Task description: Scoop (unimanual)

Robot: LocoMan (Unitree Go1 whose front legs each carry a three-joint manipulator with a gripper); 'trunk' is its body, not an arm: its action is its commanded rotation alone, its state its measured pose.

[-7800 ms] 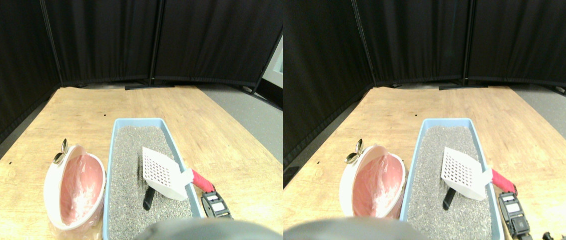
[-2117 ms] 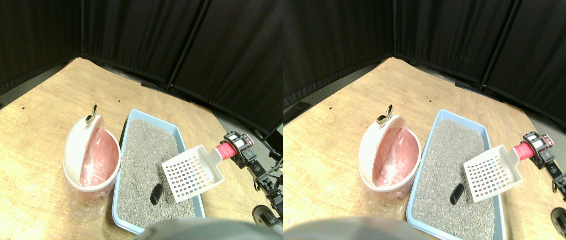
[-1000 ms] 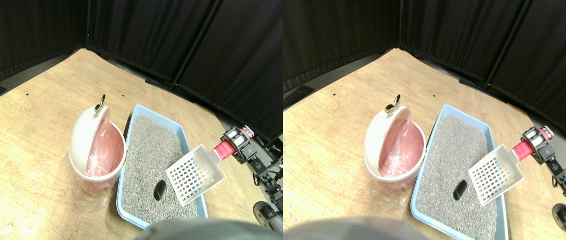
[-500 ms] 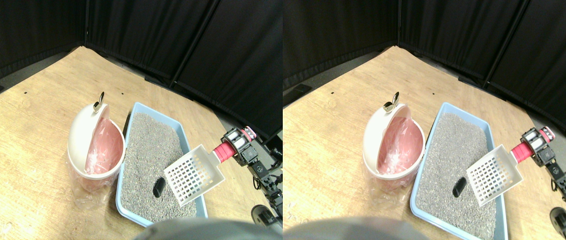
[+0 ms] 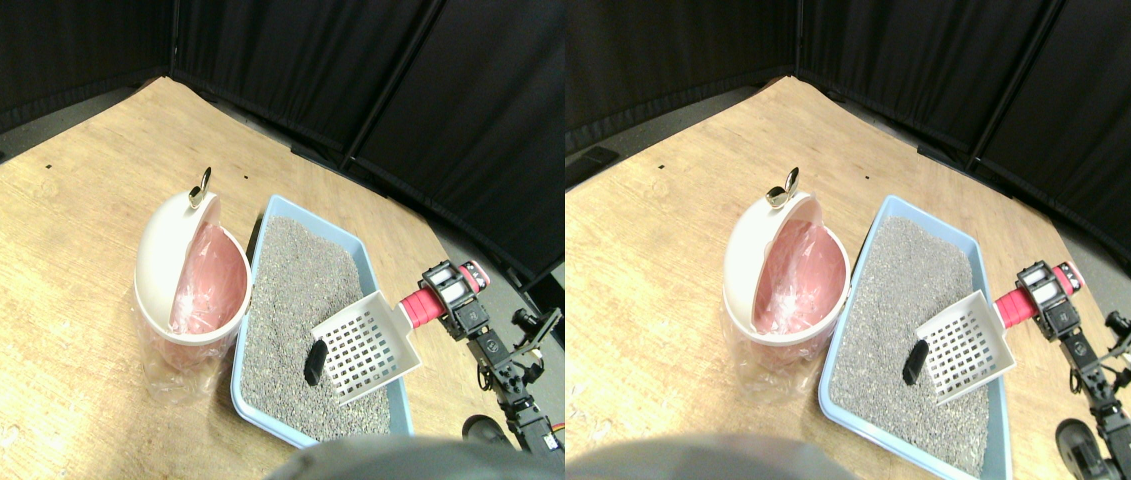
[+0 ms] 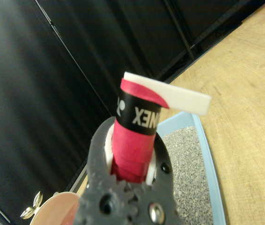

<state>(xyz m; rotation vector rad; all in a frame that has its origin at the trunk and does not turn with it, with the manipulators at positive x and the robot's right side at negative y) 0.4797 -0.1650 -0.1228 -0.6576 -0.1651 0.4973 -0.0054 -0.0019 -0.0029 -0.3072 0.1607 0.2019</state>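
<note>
— While the right claw [image 5: 442, 293] grips that red-wrapped handle [image 5: 418, 304], where's the white slotted plastic scoop [image 5: 361, 342] got to?

— Down over the grey litter in the pale blue plastic tray [image 5: 255, 262], its front lip just beside the small dark lump [image 5: 314, 361] that lies on the grains at the tray's near end. I can't tell from here whether the lip touches it.

— And the claw, is it firm?

— Looks so. In the wrist view the dark jaws sit pinched on either side of the red wrap [image 6: 135, 140], nothing slack.

— So which step is this?

— The approach to the scoop itself, I'd say. The lump isn't on the scoop yet.

— What next, then?

— My guess: slide the lip under the lump, lift level, then carry it across to the white round bin with the pink liner [image 5: 187, 300], which stands touching the tray's left long side, nearer the left edge of the wooden table [image 5: 45, 250].
</note>
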